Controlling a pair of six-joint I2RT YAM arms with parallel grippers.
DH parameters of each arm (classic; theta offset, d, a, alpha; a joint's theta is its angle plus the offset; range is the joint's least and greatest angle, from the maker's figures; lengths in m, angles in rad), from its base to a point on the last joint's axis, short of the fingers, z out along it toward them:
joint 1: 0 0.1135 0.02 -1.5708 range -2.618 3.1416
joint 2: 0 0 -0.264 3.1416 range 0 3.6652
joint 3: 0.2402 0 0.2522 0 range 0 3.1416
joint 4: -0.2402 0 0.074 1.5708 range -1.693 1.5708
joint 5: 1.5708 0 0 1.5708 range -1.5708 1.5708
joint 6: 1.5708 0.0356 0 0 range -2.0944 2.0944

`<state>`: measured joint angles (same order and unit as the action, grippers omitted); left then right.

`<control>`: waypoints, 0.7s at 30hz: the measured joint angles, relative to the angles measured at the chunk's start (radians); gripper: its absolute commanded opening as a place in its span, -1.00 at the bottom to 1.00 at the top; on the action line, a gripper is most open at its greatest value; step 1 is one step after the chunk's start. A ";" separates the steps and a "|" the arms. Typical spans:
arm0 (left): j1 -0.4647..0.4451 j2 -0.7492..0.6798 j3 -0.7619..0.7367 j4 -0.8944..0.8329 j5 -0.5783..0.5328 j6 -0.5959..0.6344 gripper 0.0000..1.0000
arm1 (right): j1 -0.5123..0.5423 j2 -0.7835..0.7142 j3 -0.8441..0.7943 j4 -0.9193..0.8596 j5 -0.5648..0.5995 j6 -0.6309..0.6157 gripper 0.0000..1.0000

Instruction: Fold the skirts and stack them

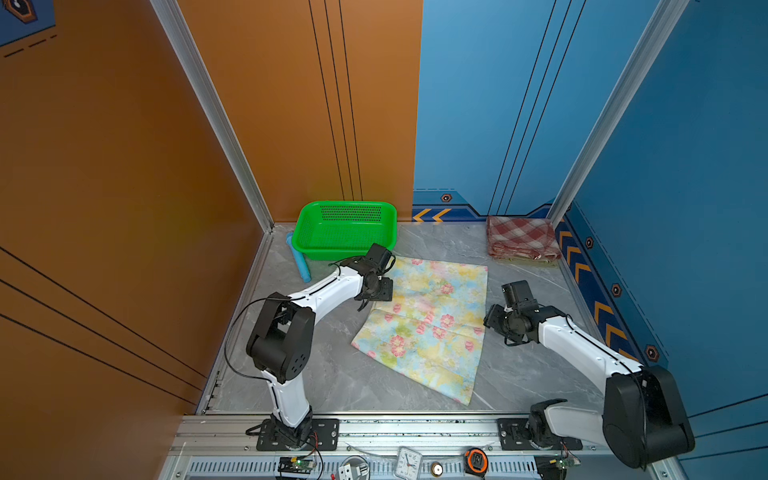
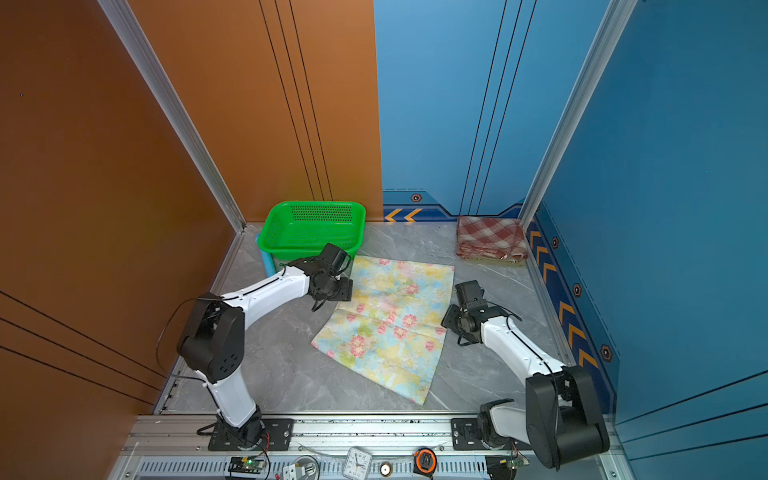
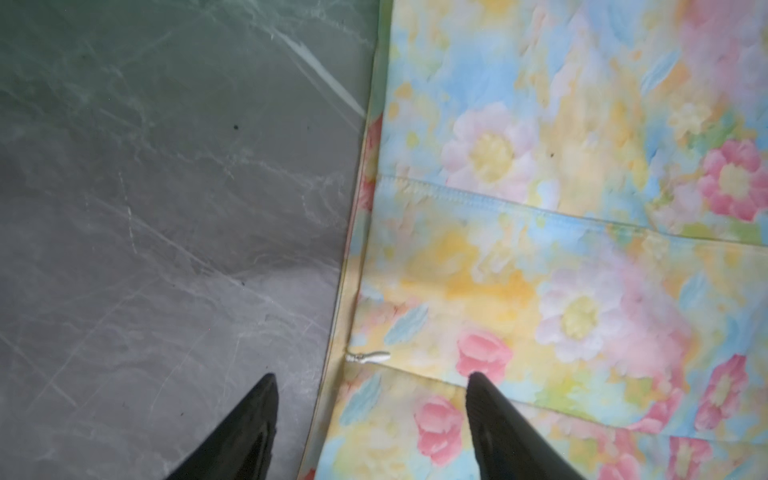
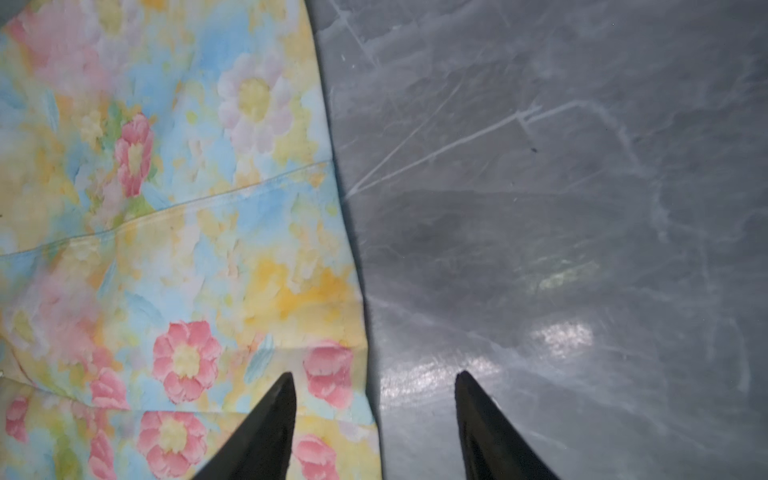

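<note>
One floral skirt (image 1: 428,324) is lying spread flat in the middle of the grey table (image 1: 316,374), a crease running across it. One plaid skirt (image 1: 521,237) is sitting folded in the far right corner, with a strip of olive cloth (image 1: 515,259) showing beneath it. Two grippers are straddling the floral skirt's opposite side edges, the left gripper (image 3: 372,376) and the right gripper (image 4: 374,374). Each is holding its fingers apart, clamping nothing. One green basket (image 1: 351,212) is standing at the far left.
</note>
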<state>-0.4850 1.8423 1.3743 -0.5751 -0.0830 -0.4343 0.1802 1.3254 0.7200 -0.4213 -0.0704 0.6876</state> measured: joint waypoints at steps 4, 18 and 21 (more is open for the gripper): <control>0.024 0.100 0.117 0.028 0.001 0.000 0.30 | -0.077 0.122 0.104 0.060 -0.042 -0.011 0.12; 0.087 0.350 0.404 0.061 0.004 -0.001 0.29 | -0.153 0.546 0.415 0.230 -0.156 -0.010 -0.11; 0.087 0.370 0.429 0.068 0.005 -0.001 0.29 | -0.152 0.581 0.442 0.236 -0.163 -0.010 -0.13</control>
<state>-0.3985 2.2127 1.8030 -0.5076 -0.0776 -0.4351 0.0280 1.9068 1.1618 -0.1852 -0.2337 0.6777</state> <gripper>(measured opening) 0.647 0.438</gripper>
